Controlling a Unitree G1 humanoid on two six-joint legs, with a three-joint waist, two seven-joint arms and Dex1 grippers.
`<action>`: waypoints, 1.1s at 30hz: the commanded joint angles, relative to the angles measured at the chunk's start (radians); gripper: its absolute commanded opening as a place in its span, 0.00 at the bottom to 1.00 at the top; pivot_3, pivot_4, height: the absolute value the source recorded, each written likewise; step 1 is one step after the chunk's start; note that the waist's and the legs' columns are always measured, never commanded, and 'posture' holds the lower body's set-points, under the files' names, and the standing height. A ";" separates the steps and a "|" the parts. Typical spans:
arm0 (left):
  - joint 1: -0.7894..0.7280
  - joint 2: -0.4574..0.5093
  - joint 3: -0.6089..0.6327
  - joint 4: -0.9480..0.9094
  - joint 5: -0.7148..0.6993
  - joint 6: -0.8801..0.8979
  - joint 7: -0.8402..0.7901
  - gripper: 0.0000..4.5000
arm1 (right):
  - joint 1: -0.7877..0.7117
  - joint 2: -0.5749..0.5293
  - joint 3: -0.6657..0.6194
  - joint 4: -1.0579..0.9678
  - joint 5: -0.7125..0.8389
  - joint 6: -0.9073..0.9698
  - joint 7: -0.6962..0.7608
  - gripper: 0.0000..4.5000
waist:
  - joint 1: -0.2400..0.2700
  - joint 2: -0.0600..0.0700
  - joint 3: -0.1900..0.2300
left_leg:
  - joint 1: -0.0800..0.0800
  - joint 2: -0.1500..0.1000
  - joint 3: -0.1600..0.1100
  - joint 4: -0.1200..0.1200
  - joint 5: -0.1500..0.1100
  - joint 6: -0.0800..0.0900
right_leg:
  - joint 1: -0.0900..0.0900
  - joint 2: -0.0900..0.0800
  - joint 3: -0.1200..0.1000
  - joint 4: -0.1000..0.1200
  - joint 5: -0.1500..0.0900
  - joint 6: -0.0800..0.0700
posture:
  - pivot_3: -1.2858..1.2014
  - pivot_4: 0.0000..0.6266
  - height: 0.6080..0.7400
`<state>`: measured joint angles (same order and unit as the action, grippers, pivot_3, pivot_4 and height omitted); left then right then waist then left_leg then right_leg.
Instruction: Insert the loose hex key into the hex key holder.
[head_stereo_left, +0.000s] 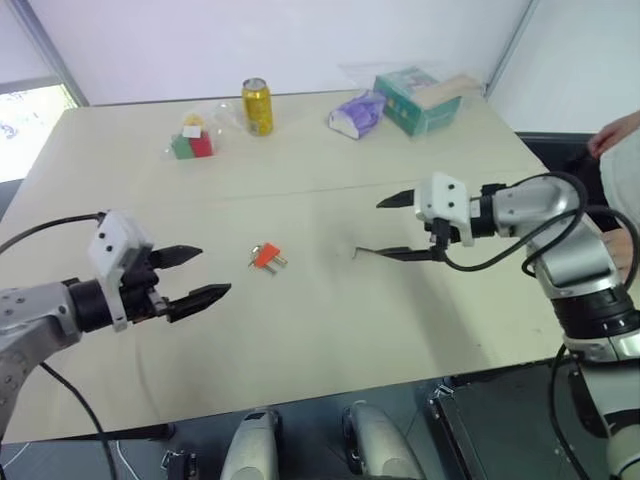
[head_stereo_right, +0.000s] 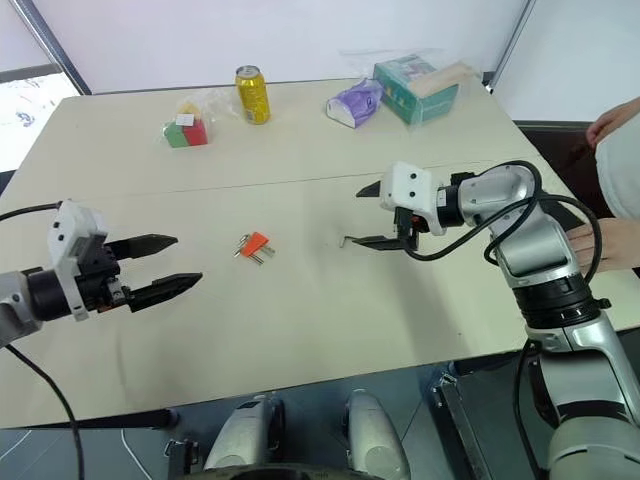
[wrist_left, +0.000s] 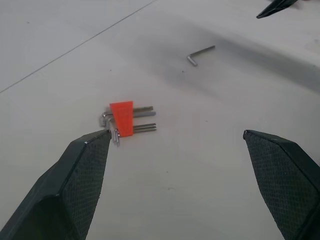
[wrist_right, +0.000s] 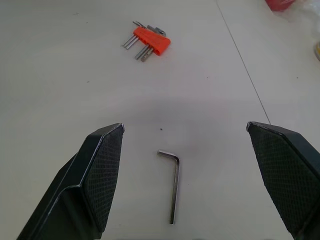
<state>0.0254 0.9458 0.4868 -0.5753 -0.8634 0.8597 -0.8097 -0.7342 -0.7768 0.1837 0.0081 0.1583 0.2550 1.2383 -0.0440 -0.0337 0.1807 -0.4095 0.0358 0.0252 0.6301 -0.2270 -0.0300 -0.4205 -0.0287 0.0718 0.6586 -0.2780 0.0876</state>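
loose hex key (wrist_right: 173, 187) lies free, part hidden below wide-apart right tool (head_stereo_left: 396, 226); left tool (head_stereo_left: 190, 274) apart.

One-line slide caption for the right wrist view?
Open right gripper poised over the loose hex key lying flat on the table, hex key holder beyond.

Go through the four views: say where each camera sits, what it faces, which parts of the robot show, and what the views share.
Left eye view: on the head, looking down over the table; both arms show, left gripper and right gripper open.
Right eye view: same head, same scene, slightly offset.
Left wrist view: along its own fingers at the hex key holder.
Right wrist view: along its own fingers at the loose hex key lying between them.
Shared: both wrist views show holder and key.
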 joint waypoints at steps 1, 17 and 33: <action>0.013 0.028 0.023 0.000 0.002 -0.011 -0.030 0.98 | -0.031 -0.007 -0.010 -0.014 -0.005 -0.009 0.004 0.91 | 0.000 0.000 0.000 | 0.000 0.000 0.000 0.000 0.000 0.000 | 0.000 0.000 0.000 0.000 0.000 0.000 | 0.52 0.24 1.00; 0.014 0.013 0.018 -0.006 0.018 -0.030 -0.008 0.98 | -0.042 0.029 0.003 -0.003 -0.031 -0.025 -0.010 0.91 | 0.000 0.000 0.000 | 0.000 0.000 0.000 0.000 0.000 0.000 | -0.001 -0.001 0.000 0.000 0.000 0.000 | 0.52 0.24 1.00; -0.008 -0.007 0.004 0.002 0.019 -0.047 0.024 0.98 | -0.060 0.123 0.026 0.049 -0.078 -0.099 -0.084 0.91 | -0.002 0.000 0.000 | 0.000 0.000 0.001 0.000 0.000 0.000 | -0.001 0.000 0.000 0.000 0.000 0.000 | 0.52 0.24 1.00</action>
<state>0.0313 0.9448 0.4851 -0.5641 -0.8518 0.8377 -0.7961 -0.7680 -0.6747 0.2014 0.0489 0.0993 0.1908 1.1883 -0.0456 -0.0337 0.1809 -0.4098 0.0359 0.0262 0.6301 -0.2270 -0.0300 -0.4212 -0.0288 0.0720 0.6587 -0.2777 0.0877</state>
